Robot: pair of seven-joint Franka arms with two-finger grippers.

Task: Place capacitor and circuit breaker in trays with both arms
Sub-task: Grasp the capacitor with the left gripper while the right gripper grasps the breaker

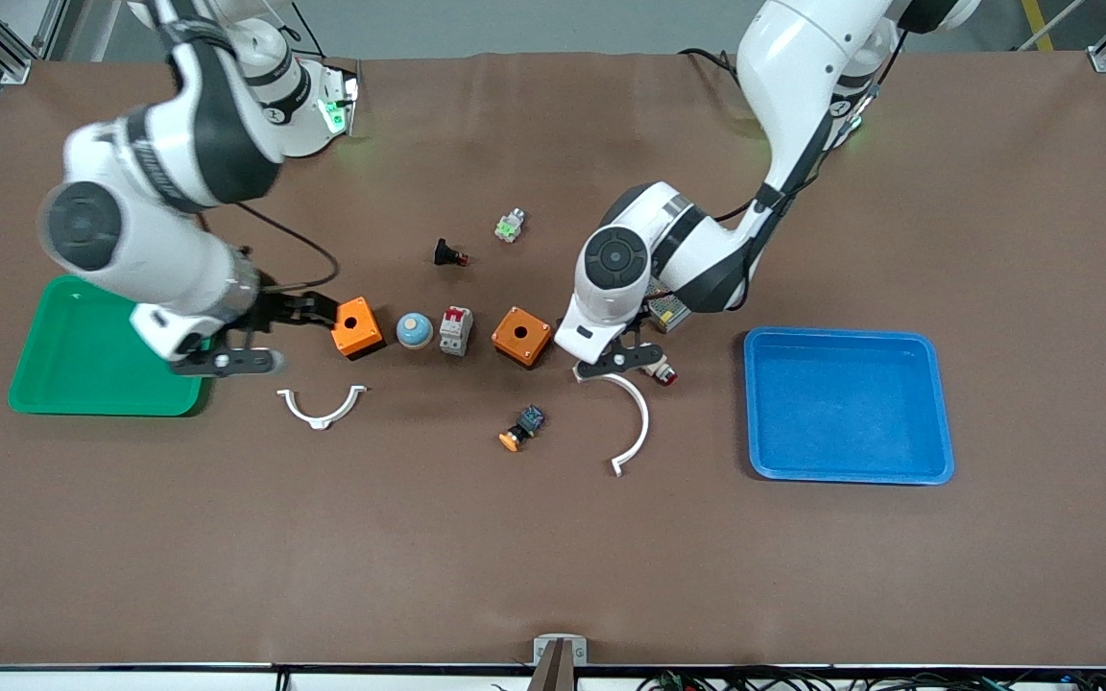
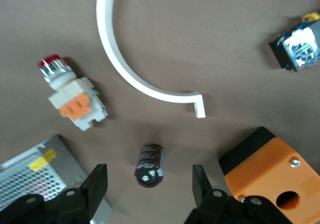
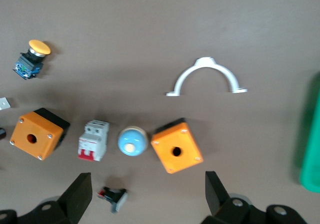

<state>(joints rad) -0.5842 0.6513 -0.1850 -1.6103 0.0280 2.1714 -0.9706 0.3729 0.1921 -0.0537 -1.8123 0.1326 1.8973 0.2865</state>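
The capacitor (image 2: 150,165), a small dark cylinder with a pale end, lies on the brown table between the open fingers of my left gripper (image 2: 148,186), which hangs just above it. In the front view my left gripper (image 1: 618,363) hides it. The circuit breaker (image 1: 455,330), a white-grey block with red levers, lies between a blue dome (image 1: 414,330) and an orange box (image 1: 521,336); it also shows in the right wrist view (image 3: 93,140). My right gripper (image 1: 299,334) is open and empty in the air beside another orange box (image 1: 357,326); it also shows in the right wrist view (image 3: 148,190).
A green tray (image 1: 44,393) sits at the right arm's end, a blue tray (image 1: 937,413) at the left arm's end. Two white curved clamps (image 1: 321,405) (image 1: 635,422), a black push button (image 1: 450,254), an orange-capped button (image 1: 522,427), a white-orange push button (image 2: 75,97) and a metal box (image 2: 30,174) lie around.
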